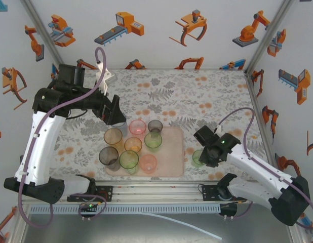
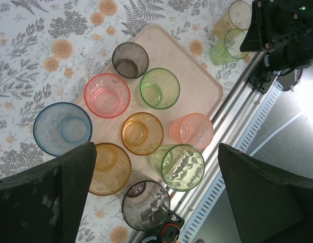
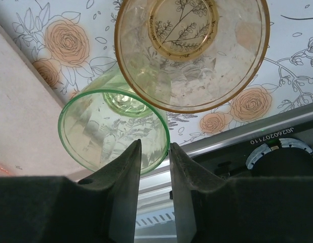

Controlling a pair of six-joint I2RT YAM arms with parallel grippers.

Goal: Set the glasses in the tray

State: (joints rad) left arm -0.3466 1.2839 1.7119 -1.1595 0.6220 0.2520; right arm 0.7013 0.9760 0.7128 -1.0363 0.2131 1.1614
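About eight small tinted plastic tumblers [image 2: 142, 133] crowd the left of the flat pale pink tray [image 2: 197, 86]. A blue tumbler [image 2: 62, 128], seemingly just off its corner, sits under the wide-open, empty left hand [image 1: 116, 114]. On the flowered counter [image 1: 197, 96] to the tray's right, an orange tumbler [image 3: 192, 55] crowds a green tumbler [image 3: 113, 129]. The right hand [image 3: 155, 152], nearly shut, straddles the green rim, but a firm grip cannot be told.

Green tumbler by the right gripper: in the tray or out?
Out. The green tumbler stands upright on the floral cloth beside the tray, the right gripper's jaws straddling its rim.
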